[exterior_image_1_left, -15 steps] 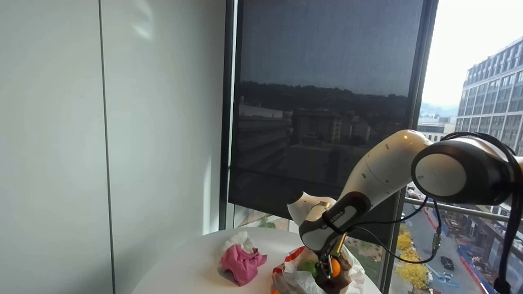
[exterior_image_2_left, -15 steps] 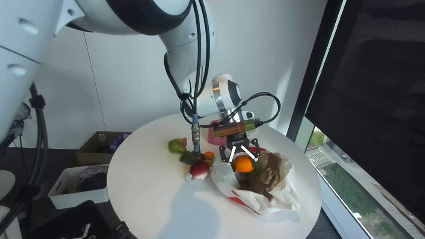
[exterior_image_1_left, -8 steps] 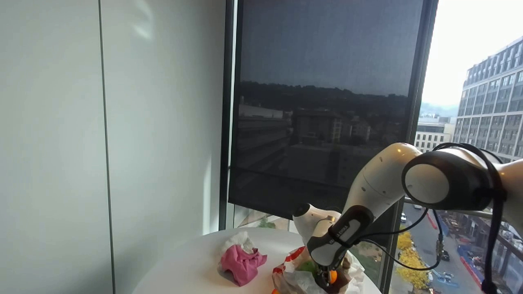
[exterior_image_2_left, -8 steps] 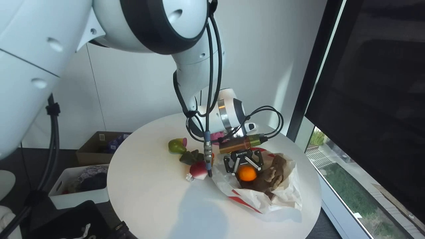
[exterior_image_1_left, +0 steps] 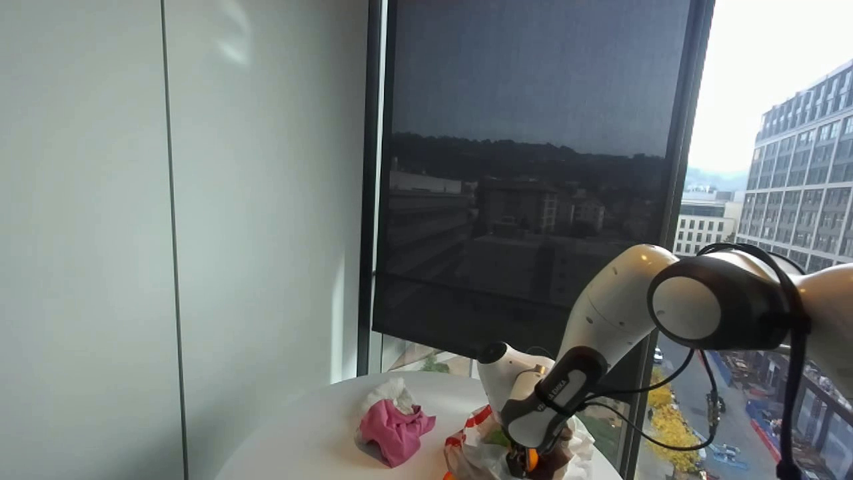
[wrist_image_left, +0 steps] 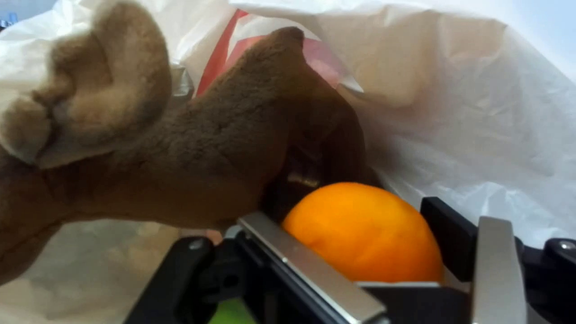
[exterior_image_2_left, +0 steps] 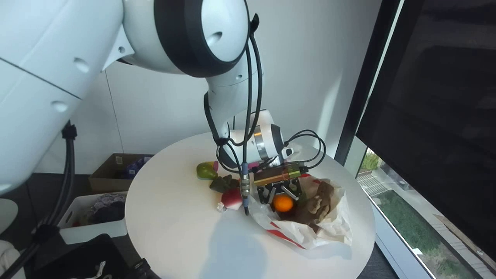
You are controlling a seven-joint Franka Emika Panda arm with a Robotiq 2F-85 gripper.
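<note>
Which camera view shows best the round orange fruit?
The wrist view: the round orange fruit looks largest there, though the black-and-silver hand hides part of it. Both exterior views show it smaller; in an exterior view, only a sliver of the fruit appears.

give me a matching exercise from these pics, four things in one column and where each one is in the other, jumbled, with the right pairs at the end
1) round orange fruit
2) brown fuzzy plush toy
3) crumpled pink cloth
4) red-and-white bulb-shaped item

A) right beside a fluffy white bundle
B) held in the black and silver gripper
C) on the round white table, next to a dark green object
D) in the crinkled white bag, outside the grip

Pairs: 1-B, 2-D, 3-A, 4-C
</note>
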